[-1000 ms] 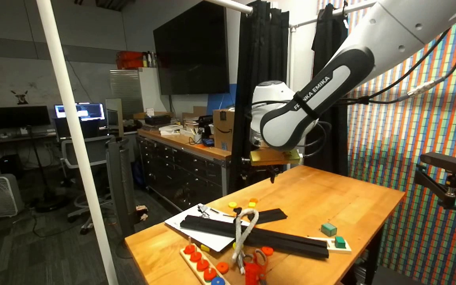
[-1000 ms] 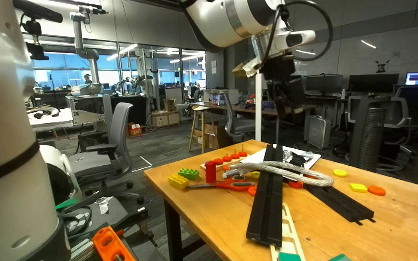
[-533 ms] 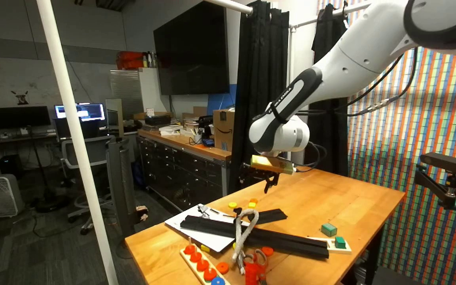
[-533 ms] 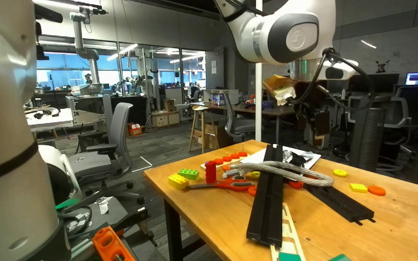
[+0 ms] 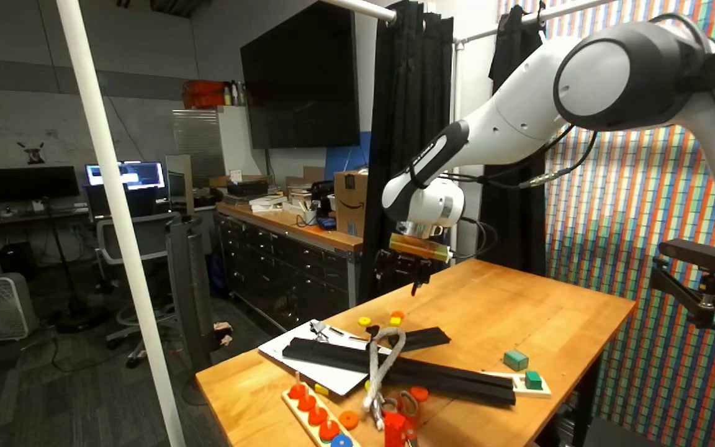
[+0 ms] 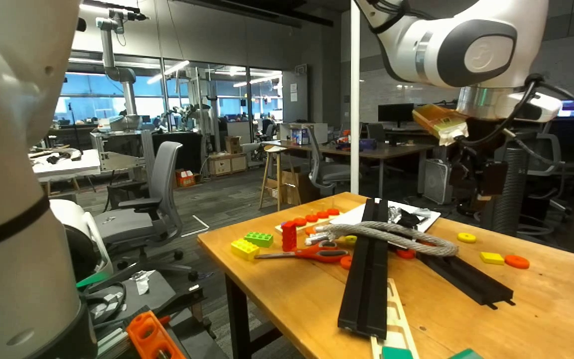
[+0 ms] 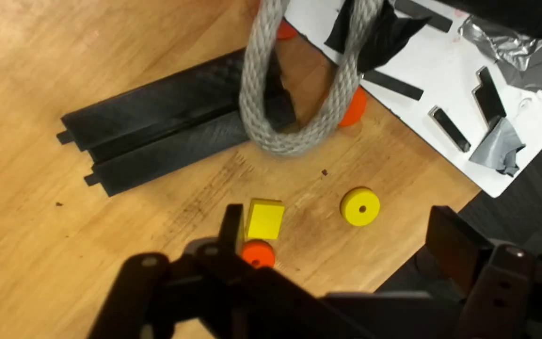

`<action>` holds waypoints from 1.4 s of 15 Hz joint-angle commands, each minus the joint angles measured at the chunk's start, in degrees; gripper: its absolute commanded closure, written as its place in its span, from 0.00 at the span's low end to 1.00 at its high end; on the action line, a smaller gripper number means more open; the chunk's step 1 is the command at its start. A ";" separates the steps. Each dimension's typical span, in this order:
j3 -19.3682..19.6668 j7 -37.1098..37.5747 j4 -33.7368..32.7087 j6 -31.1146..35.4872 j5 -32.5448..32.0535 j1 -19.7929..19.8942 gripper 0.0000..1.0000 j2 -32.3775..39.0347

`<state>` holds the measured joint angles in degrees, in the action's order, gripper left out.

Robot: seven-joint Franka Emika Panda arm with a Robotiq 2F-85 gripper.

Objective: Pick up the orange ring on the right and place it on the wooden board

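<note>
The orange ring (image 6: pixel 516 262) lies on the table, touching or nearly touching a yellow square block (image 6: pixel 492 258). In the wrist view the orange ring (image 7: pixel 258 253) is partly hidden behind a finger. My gripper (image 7: pixel 337 215) is open and empty, well above the table near its far edge. In an exterior view the gripper (image 5: pixel 418 287) hangs above and behind the ring (image 5: pixel 398 315). The pale flat panel, the white board (image 5: pixel 332 376), lies under a long black bar (image 5: pixel 457 380) and a rope. It also shows in the wrist view (image 7: pixel 440 77).
A yellow ring (image 7: pixel 360 207) lies near the orange ring. A rope loop (image 6: pixel 391 229) rises over the bars. A short black bar (image 6: pixel 466 279), scissors (image 6: pixel 324 253), more orange rings, a peg stand (image 5: pixel 295 400) and green blocks (image 5: pixel 516 360) are on the table.
The arm has swung across, carrying my gripper to the right in an exterior view. It came down. The things on the table have not moved.
</note>
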<state>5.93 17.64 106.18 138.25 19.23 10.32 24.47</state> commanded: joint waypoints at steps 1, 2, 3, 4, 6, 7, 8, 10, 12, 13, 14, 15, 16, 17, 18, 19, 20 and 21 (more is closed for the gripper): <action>1.27 2.13 -12.69 -8.98 0.07 1.45 0.00 6.97; 1.39 2.43 -15.09 -11.12 0.26 1.95 0.00 8.47; 1.46 2.97 -17.70 -13.40 0.32 2.45 0.00 10.29; 1.46 3.46 -20.19 -15.65 0.42 2.98 0.00 11.99; 1.34 4.20 -24.92 -19.27 0.78 4.06 0.00 15.47; 1.33 4.67 -27.24 -20.87 0.83 4.50 0.00 17.21; 1.27 5.19 -29.69 -22.41 0.93 4.96 0.00 19.09; 1.15 6.15 -34.18 -25.06 1.06 5.83 0.00 22.54; 0.95 6.86 -38.26 -27.13 1.22 6.65 0.00 25.79; 0.87 7.28 -40.13 -28.00 1.18 6.92 0.00 27.27; 0.76 7.64 -42.12 -29.08 1.11 7.19 0.00 28.81; 0.71 8.05 -43.83 -29.95 0.96 7.34 0.00 30.12; 0.66 8.44 -45.70 -31.07 0.78 7.48 0.00 31.52; 0.90 9.42 -47.65 -32.35 0.24 7.32 0.00 32.96; 1.08 10.33 -49.27 -33.47 -0.11 7.19 0.00 34.12; 1.01 10.89 -50.77 -34.36 -0.16 7.21 0.00 35.17; 1.00 11.45 -52.13 -35.15 -0.26 7.20 0.00 36.08; 1.05 12.09 -53.44 -35.84 -0.43 7.15 0.00 36.95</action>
<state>6.98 26.84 60.82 106.52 19.35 17.22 57.07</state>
